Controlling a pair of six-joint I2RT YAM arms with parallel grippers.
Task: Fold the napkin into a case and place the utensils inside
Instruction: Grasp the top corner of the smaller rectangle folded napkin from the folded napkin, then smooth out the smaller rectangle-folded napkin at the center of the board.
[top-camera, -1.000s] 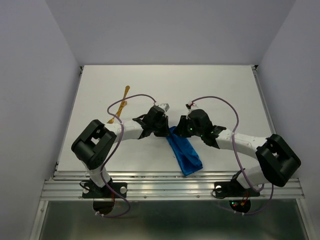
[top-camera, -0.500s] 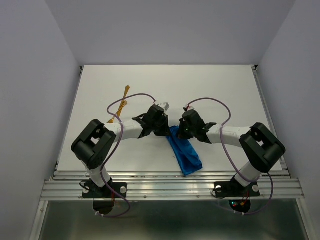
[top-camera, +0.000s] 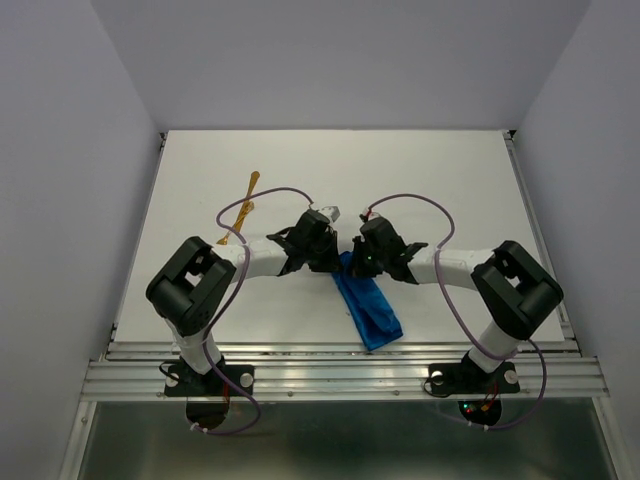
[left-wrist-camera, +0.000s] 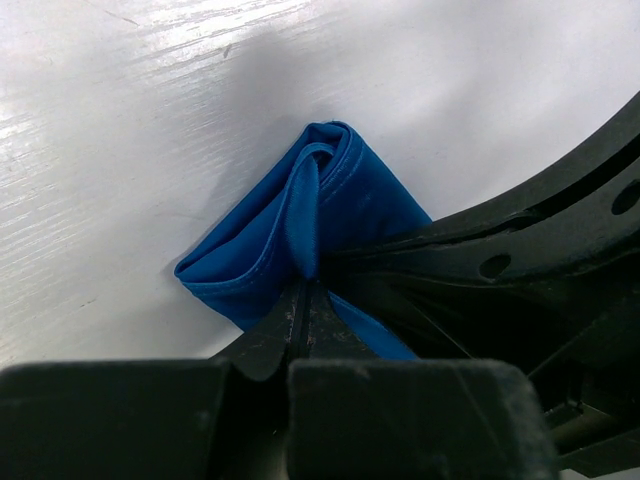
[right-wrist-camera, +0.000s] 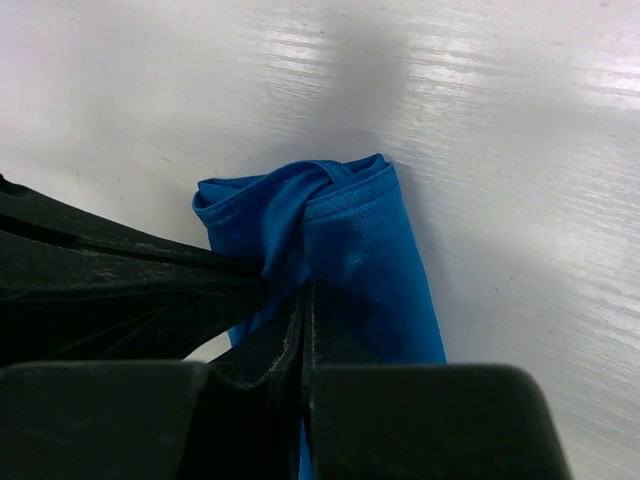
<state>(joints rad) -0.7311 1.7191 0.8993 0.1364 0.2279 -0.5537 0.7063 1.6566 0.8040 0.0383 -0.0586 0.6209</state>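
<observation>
The bright blue napkin (top-camera: 371, 309) lies folded into a narrow strip, the case, near the table's front middle. Both grippers meet at its far end. My left gripper (top-camera: 335, 262) is shut, pinching a raised fold of the napkin (left-wrist-camera: 345, 195) between its fingertips (left-wrist-camera: 290, 320). My right gripper (top-camera: 354, 263) is shut on the same end of the napkin (right-wrist-camera: 375, 255), its tips right against the left gripper's fingers (right-wrist-camera: 110, 285). The golden-orange utensils (top-camera: 243, 212) lie together on the table to the far left, apart from both grippers.
The white table (top-camera: 450, 190) ends in a metal rail (top-camera: 340, 372) at the front, just below the napkin's near end. Purple cables (top-camera: 420, 205) loop above both wrists. Grey walls close in the left, right and back sides.
The right gripper has shut on the napkin's far end, and the right arm's elbow has swung in toward the centre. The left gripper has stayed shut in place.
</observation>
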